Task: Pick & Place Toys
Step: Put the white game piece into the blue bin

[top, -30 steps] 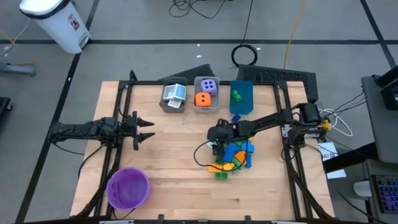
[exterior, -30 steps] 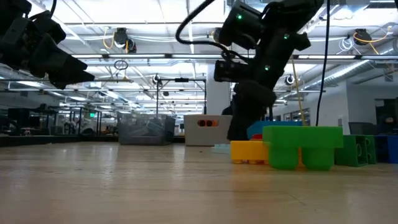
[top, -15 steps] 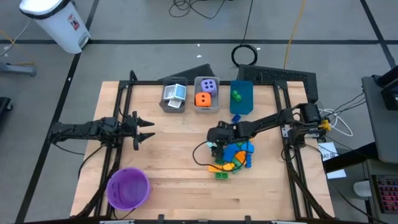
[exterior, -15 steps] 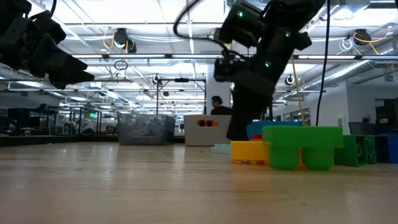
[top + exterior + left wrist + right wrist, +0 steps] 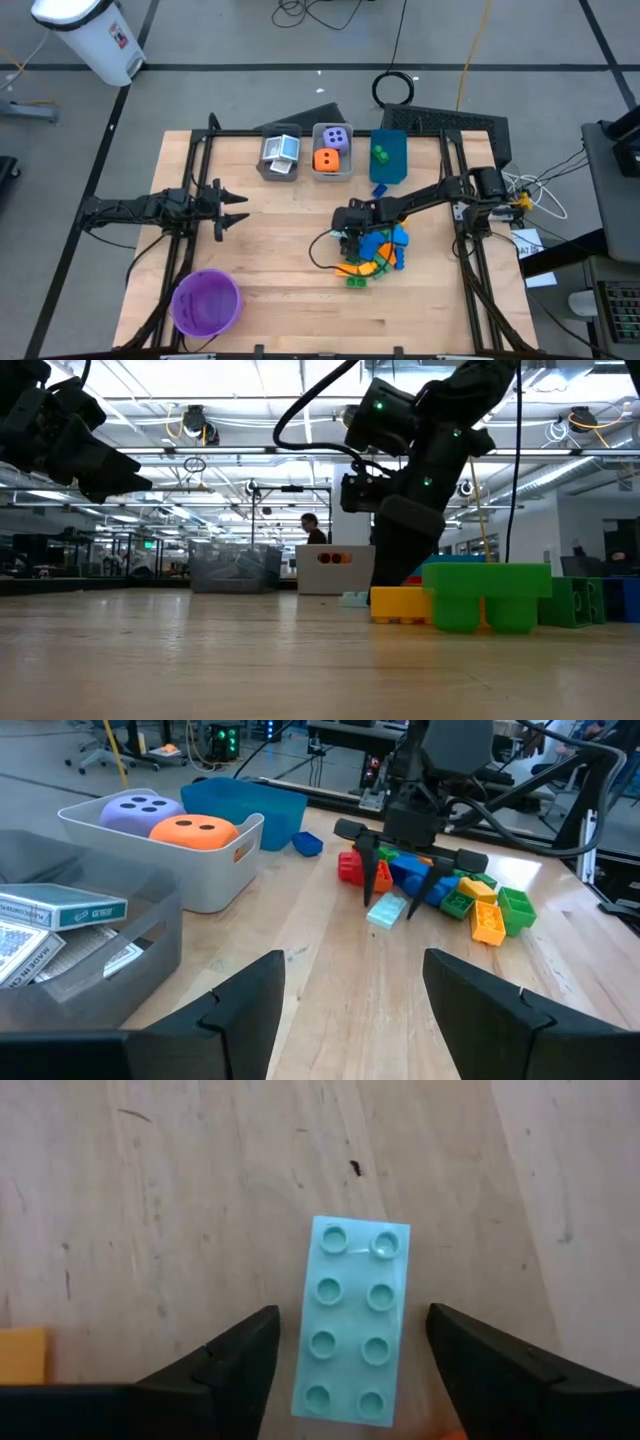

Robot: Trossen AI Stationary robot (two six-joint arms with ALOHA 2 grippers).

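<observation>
Brick pile (image 5: 378, 250) crowds right pincer (image 5: 350, 1370) straddling pale-teal brick (image 5: 350, 1332).

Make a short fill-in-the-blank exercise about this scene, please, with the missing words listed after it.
1. The right gripper stands open around a pale teal ____ with eight studs.
2. The purple die and the orange die lie in the same ____.
3. The purple bowl stands nearest the ____ arm.
4. The left gripper is open and holds ____.

Missing words: brick; bin; left; nothing
</observation>
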